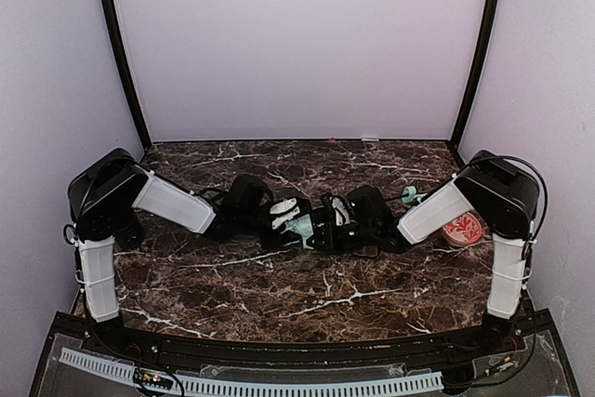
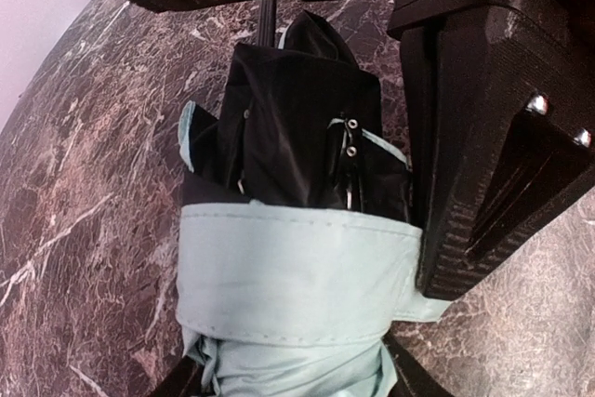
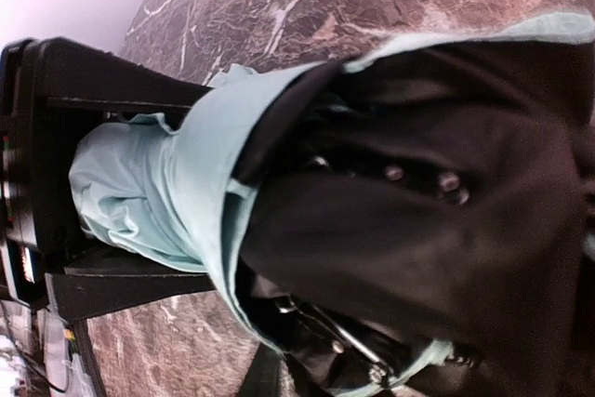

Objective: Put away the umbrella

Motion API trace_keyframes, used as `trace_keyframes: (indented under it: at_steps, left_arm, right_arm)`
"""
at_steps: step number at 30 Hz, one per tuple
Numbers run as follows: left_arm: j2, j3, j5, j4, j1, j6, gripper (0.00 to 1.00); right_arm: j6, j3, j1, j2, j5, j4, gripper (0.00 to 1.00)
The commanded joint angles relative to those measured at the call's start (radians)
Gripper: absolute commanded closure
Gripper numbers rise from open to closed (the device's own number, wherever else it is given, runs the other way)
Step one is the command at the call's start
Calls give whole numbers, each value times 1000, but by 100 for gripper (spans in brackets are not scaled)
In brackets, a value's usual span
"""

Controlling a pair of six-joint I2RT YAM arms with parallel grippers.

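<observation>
As the left end effector (image 1: 289, 220) grips the umbrella (image 2: 297, 295), so does the right (image 1: 325, 222)

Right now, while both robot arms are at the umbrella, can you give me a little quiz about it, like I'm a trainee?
1. True or false: the umbrella is spread wide open.
2. Pick one. The umbrella's outside fabric is: A red, B pale mint green, C yellow.
3. Which gripper pinches the pale green end of the umbrella between its fingers?

Key:
1. False. It is folded into a bundle, with black lining showing.
2. B.
3. The left gripper.
</observation>
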Motion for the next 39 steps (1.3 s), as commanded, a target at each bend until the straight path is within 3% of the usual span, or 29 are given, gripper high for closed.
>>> trace_keyframes:
  at_steps: [1, 4, 9, 21, 25, 27, 28, 29, 31, 34, 37, 38, 39]
  left_arm:
    - [64, -16, -20, -213, 21, -20, 100]
    - [66, 28, -5, -325, 29, -29, 100]
    - [72, 107, 13, -496, 32, -51, 63]
    - [155, 325, 27, -855, 41, -89, 34]
    - [144, 359, 127, -864, 55, -74, 7]
    - [138, 359, 136, -833, 64, -62, 5]
    - [141, 364, 135, -824, 72, -59, 7]
    - [146, 371, 137, -827, 80, -56, 15]
    - [156, 396, 155, -876, 94, -43, 38]
    - [156, 409, 182, -931, 102, -26, 54]
    - [160, 403, 190, -933, 106, -41, 89]
    - [161, 404, 205, -932, 107, -50, 98]
    - [163, 406, 234, -929, 108, -57, 100]
  right_arm:
    - [16, -24, -2, -11, -46, 81, 100]
    - [19, -51, -9, -27, -62, 101, 100]
    - [-5, -52, -17, -33, -82, 92, 100]
    - [-63, -32, -39, -50, -87, 32, 100]
    - [-65, -16, -49, -30, -84, 25, 100]
    - [-61, -12, -49, -19, -82, 38, 100]
    - [-57, -13, -49, -19, -79, 48, 100]
    - [-55, -14, -49, -20, -74, 53, 100]
    - [-61, -17, -49, -26, -59, 48, 100]
    - [-79, -15, -48, -31, -49, 35, 100]
    - [-93, -7, -48, -37, -57, 30, 100]
    - [-101, -1, -48, -44, -61, 24, 100]
    - [-113, 8, -48, -51, -69, 16, 100]
